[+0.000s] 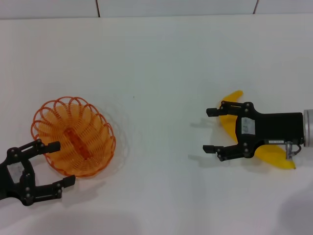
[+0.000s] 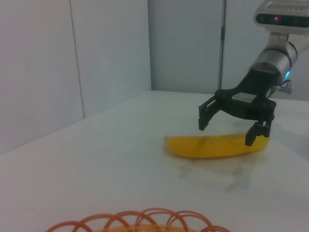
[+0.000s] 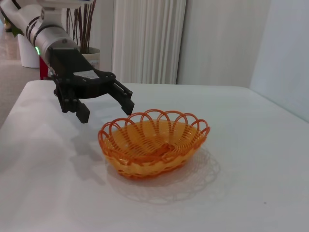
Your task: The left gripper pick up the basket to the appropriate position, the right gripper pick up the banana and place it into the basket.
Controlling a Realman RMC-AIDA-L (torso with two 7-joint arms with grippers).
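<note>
The white table [image 1: 161, 73] carries everything, and the basket [image 1: 73, 136] serves as the landmark: an orange wire oval with a looped rim, standing upright on the tabletop on the robot's left side. The right wrist view shows it resting flat with nothing inside it [image 3: 153, 142]; only the tops of its rim loops [image 2: 140, 220] show in the left wrist view.

The right gripper [image 1: 212, 130] is well apart from the basket, across the table on the robot's right side. Its fingers are spread wide and hold nothing. It hovers above the banana [image 1: 234, 96], with its body covering the fruit's middle in the head view, so only the two yellow ends show either side of it. In the left wrist view the same gripper [image 2: 233, 127] hangs just over the banana [image 2: 212, 146], fingertips pointing down toward it, one finger at the far end of the fruit; whether it touches cannot be told.

The left gripper [image 1: 57, 163] sits just beside the basket at its near-left edge. Its jaws are wide open and empty. One fingertip lies over the basket's rim in the head view, while the other is outside it. The right wrist view shows this gripper [image 3: 106, 110] raised above the table next to the rim, apparently clear of the wire.

The banana lies flat on the table, far from the basket.
</note>
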